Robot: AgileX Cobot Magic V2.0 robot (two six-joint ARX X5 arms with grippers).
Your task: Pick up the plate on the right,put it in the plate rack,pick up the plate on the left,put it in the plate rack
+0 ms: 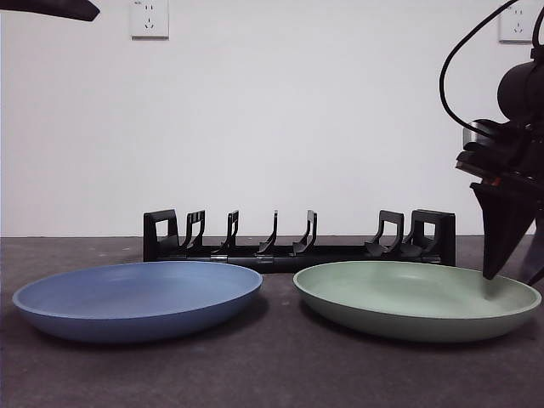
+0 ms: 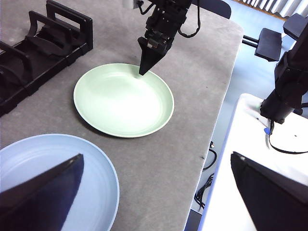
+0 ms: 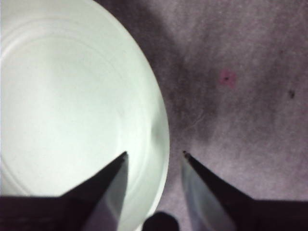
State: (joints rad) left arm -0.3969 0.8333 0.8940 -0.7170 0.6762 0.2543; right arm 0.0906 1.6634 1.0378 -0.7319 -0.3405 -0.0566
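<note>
The right pincer (image 1: pixel 491 274) stands point-down at the outer rim of the green plate (image 1: pixel 416 297), on the side of that plate away from the blue plate (image 1: pixel 136 297). In the right wrist view its 2 jaws are parted by a modest gap and straddle the rim of the green plate (image 3: pixel 72 106): 1 jaw lies over the plate's inner surface, the other over the grey table (image 3: pixel 240 72) just outside the edge. Nothing is clamped; whether the tips touch the plate cannot be told. In the left wrist view the same pincer (image 2: pixel 143 72) shows with its tip at the rim of the green plate (image 2: pixel 122 101).

The plate rack (image 1: pixel 297 238) lies behind both plates, well apart from the right pincer's tips, its upright prongs holding no plate. Both plates lie flat on the table (image 1: pixel 272 365), side by side and not touching, the blue one on the far side of the green one from the pincer.

The left pincer (image 2: pixel 154 192) waits high above the table with its 2 jaws spread wide and empty, 1 jaw over the blue plate (image 2: pixel 62 154), the other beyond the table edge.
</note>
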